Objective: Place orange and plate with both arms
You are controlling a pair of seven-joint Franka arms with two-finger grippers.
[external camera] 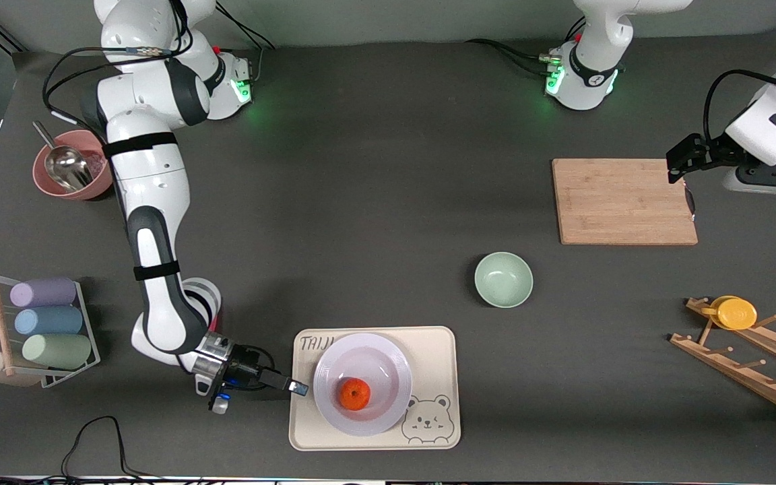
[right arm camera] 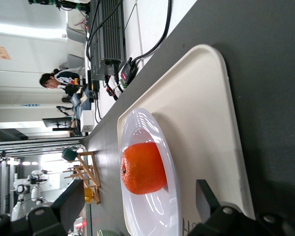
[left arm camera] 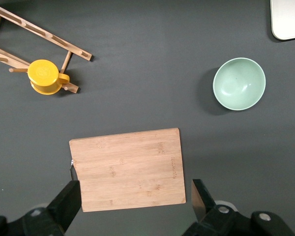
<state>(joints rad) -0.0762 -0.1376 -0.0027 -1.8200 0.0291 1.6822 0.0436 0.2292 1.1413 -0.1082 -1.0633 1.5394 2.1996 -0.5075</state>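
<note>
The orange (external camera: 354, 394) sits in the plate (external camera: 362, 384), a little toward the camera side of its middle, and the plate rests on the cream bear tray (external camera: 374, 388) near the front edge of the table. The relation that matters most is between that plate and the right gripper (external camera: 297, 389): the gripper lies low and level just beside the tray's edge toward the right arm's end of the table, pointing straight at the plate's rim and not touching it. In the right wrist view its two fingers (right arm camera: 73, 199) stand well spread, with the plate and orange (right arm camera: 143, 168) framed between them and nothing held. The right arm is by far the nearer one (the left is well apart, at the opposite end of the table).

The left gripper (external camera: 676, 160) hangs over the corner of the wooden cutting board (external camera: 624, 201), its fingers (left arm camera: 69, 199) wide apart and empty, with the board (left arm camera: 128, 169) below them in its wrist view. It seems to be waiting.

My judgement is that orange and plate are already set down, and any further move belongs to the right arm, whether sliding in on the rim or backing off.
</note>
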